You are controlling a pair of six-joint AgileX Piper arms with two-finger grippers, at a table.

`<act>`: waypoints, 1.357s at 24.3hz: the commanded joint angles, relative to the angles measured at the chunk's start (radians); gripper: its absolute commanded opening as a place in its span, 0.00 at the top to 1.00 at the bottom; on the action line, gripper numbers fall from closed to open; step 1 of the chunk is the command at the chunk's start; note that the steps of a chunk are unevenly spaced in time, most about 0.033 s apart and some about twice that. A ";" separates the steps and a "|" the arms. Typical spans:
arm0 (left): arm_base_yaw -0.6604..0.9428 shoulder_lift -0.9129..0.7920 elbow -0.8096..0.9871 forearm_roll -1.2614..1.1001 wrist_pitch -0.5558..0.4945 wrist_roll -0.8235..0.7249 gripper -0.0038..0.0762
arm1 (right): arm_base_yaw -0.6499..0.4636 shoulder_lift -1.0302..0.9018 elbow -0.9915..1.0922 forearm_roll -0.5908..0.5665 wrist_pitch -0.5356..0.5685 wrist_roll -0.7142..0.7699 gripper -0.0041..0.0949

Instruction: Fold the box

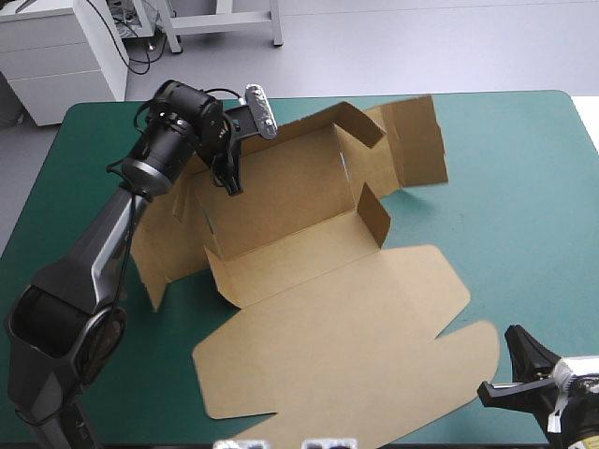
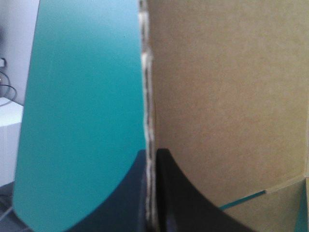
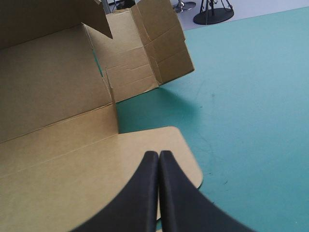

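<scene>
My left tool (image 1: 230,178) clamped the far wall of the box (image 1: 299,196) to stand it up; my right tool (image 3: 159,154) hung closed, empty.

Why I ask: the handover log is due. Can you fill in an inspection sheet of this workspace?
Surface: teal-green cover, flat and smooth where it shows.
Job's things: box, brown, partly raised; walls up at the far side, lid flat toward the near edge.
Clutter: nothing seen.
Grippers: left gripper shut on the box, on a raised wall's edge at its left; right gripper shut, empty, by the lid's right corner.
Cables: black, by the white cabinet off the table and along the left arm.
Surroundings: white drawer cabinet and metal frame on a grey floor, beyond the table.
</scene>
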 commanded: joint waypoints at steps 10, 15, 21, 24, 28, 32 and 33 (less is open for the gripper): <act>-0.197 -0.062 0.002 0.264 -0.009 -0.023 0.96 | 0.003 0.139 -0.030 0.061 -0.081 -0.025 0.97; -0.311 -0.075 0.077 0.426 -0.075 -0.096 0.96 | 0.003 0.150 -0.030 0.061 -0.081 -0.025 0.96; -0.474 -0.160 0.303 0.570 -0.179 -0.248 0.96 | 0.003 0.150 -0.030 0.057 -0.083 -0.014 0.96; -0.534 -0.273 0.541 0.756 -0.336 -0.423 0.96 | 0.003 0.150 -0.030 0.055 -0.083 -0.014 0.96; -0.537 -0.323 0.721 1.071 -0.410 -0.723 0.96 | 0.003 0.150 -0.030 0.055 -0.083 -0.011 0.95; -0.537 -0.325 0.805 1.366 -0.417 -0.977 0.96 | 0.003 0.150 -0.030 0.055 -0.083 -0.003 0.95; -0.537 -0.325 0.821 1.417 -0.420 -1.040 0.96 | 0.003 0.152 -0.030 0.055 -0.083 -0.003 0.95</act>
